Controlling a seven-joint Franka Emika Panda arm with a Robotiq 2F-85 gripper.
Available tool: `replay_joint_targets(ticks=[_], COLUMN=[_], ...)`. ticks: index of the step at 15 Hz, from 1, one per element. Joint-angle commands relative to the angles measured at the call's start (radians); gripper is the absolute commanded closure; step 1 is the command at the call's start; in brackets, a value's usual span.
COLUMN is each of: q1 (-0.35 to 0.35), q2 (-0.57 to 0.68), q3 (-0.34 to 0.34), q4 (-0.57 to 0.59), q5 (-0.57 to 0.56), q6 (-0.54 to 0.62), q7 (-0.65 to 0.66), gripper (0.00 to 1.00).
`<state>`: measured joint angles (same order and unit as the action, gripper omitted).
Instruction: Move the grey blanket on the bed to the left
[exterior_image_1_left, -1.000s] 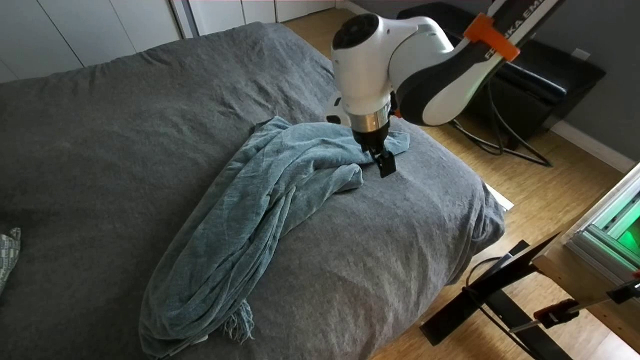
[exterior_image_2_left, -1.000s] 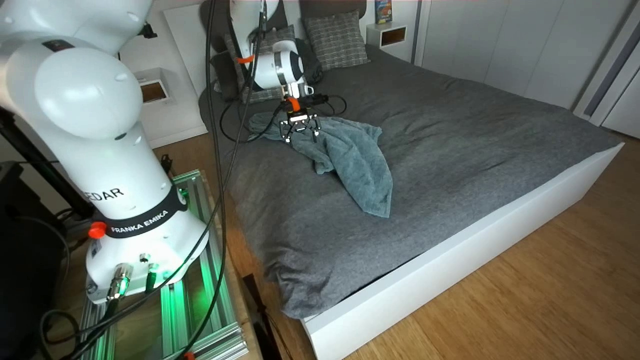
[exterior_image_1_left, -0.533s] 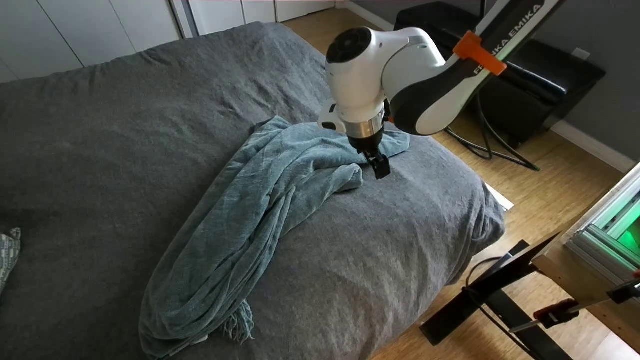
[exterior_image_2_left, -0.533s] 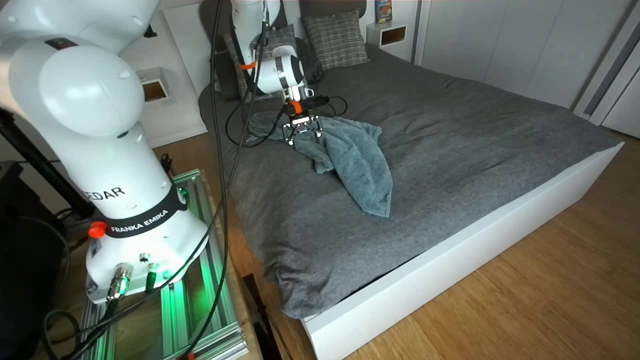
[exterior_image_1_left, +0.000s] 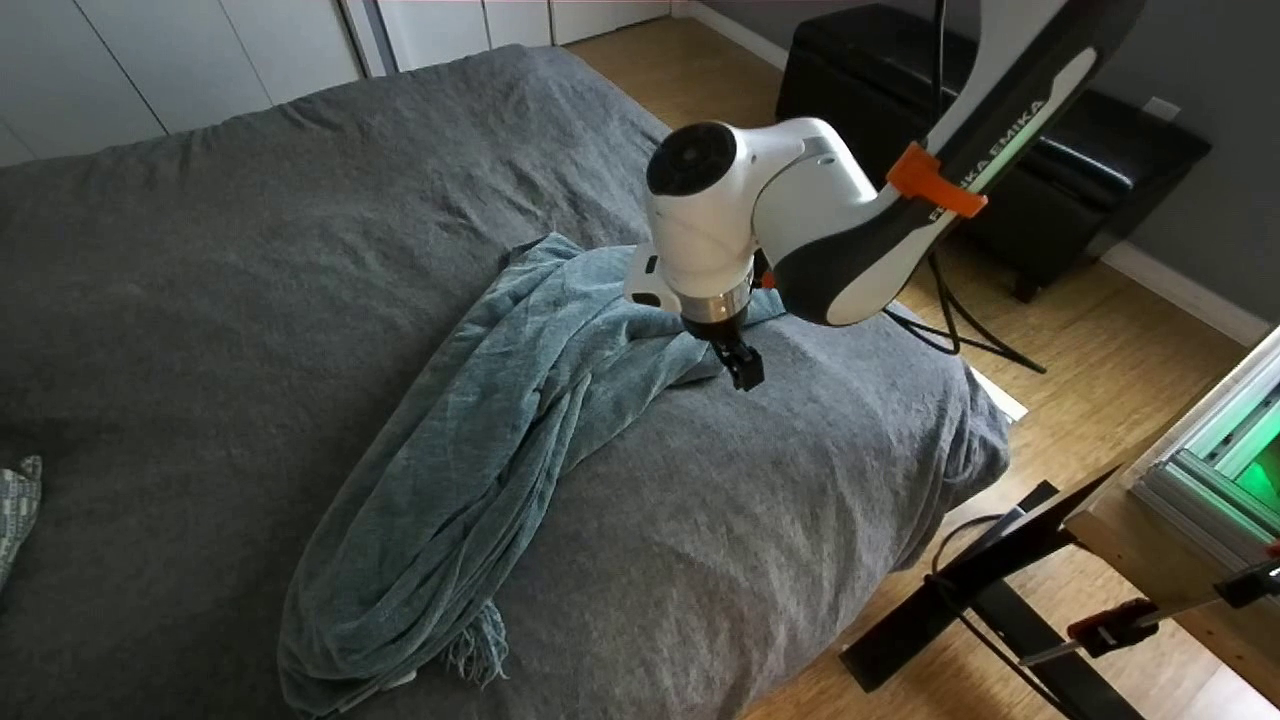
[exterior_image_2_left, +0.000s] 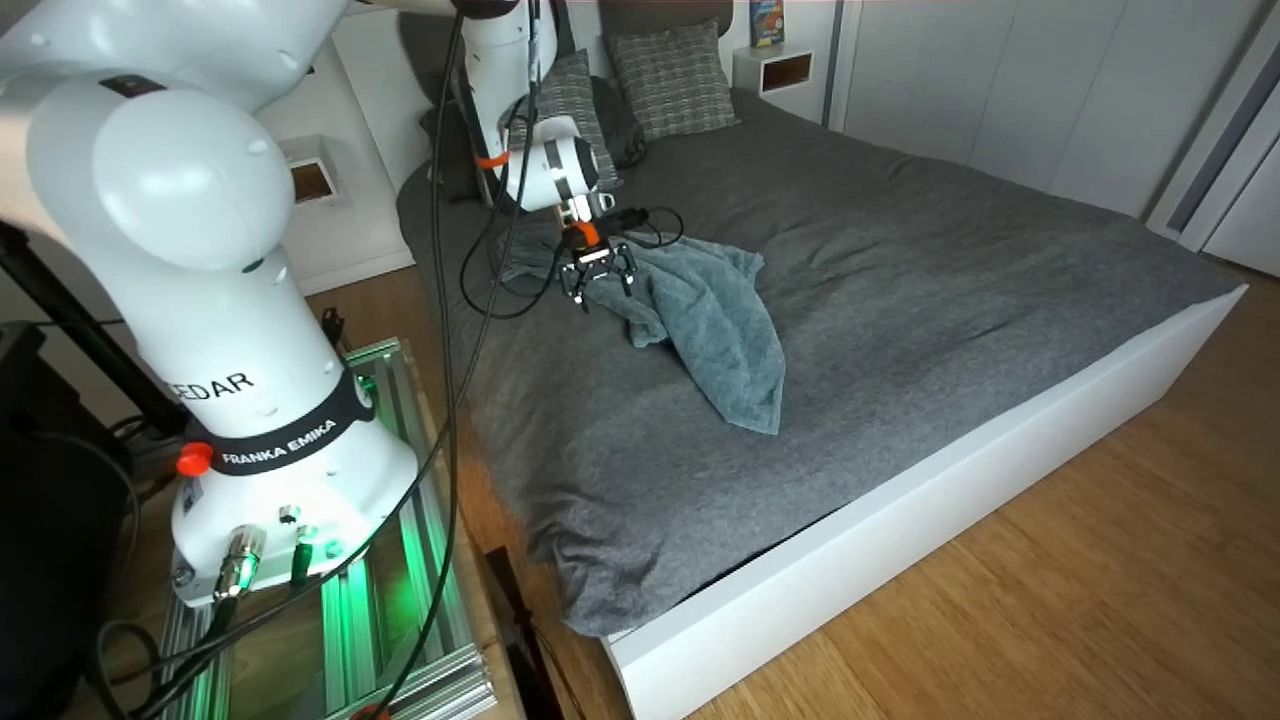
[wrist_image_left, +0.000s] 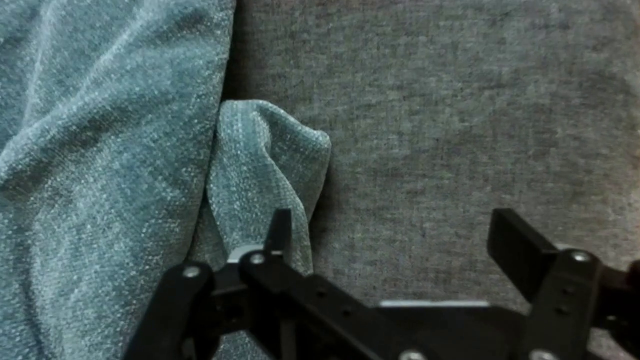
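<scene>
Bed (exterior_image_1_left: 180, 330): spreads from the left edge to past the middle in an exterior view, dressed in a dark charcoal cover (exterior_image_1_left: 720, 520), lightly creased.
Patterned cloth tip (exterior_image_1_left: 17, 505): pokes in at the left edge, mostly cut off.
White panels (exterior_image_1_left: 180, 60): stand at upper left, beyond the bed's far side.
Grey blanket (exterior_image_1_left: 440, 490): lies rumpled on the bed, blue-grey, running aslant from lower left to just right of the middle; fills the left part of the wrist view, with a small fold (wrist_image_left: 250, 175) nearer the centre.
Fringe (exterior_image_1_left: 478, 645): spills out near the blanket's lower end.
Gripper (wrist_image_left: 391, 232): points down by the blanket's upper right end; cannot tell whether touching the cloth.
Fingers (wrist_image_left: 517, 245): spread wide apart, grasping nothing; in the wrist view, set across the fold on the left and across bare cover on the right, with mostly cover showing between.
Arm (exterior_image_1_left: 810, 220): reaches in from upper right, white and black, bending down to the gripper.
Orange band (exterior_image_1_left: 935, 180): wraps around the arm.
Black bench (exterior_image_1_left: 1110, 190): stands behind the arm, by a grey wall (exterior_image_1_left: 1210, 60).
Wooden floor (exterior_image_1_left: 1110, 400): shows between bed and bench.
Wooden table (exterior_image_1_left: 1150, 550): juts in at lower right, bearing metal rails (exterior_image_1_left: 1200, 505) under green light.
</scene>
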<state>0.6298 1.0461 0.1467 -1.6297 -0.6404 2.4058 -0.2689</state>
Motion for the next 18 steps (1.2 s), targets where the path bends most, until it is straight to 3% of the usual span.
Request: replay_joint_targets(ticks=[1,6,12,13,15,18], q1=[0.063,0.134,0.168,0.171,0.174,0.165], q2=[0.081,0.159,0.229,0.238,0.255,0.269], q3=[-0.061,-0.135,-0.183,-0.193,-0.204,-0.201], q4=[0.086,0.175,0.252,0.261,0.280,0.298], q5=[-0.088,-0.198,-0.306,-0.323,-0.350,-0.374], q6=[0.040,0.075,0.140,0.152,0.166,0.182], q7=[0.062,0.149,0.241,0.262,0.293,0.314], gripper=[0.00,0.00,0.02,0.26,0.31,0.53])
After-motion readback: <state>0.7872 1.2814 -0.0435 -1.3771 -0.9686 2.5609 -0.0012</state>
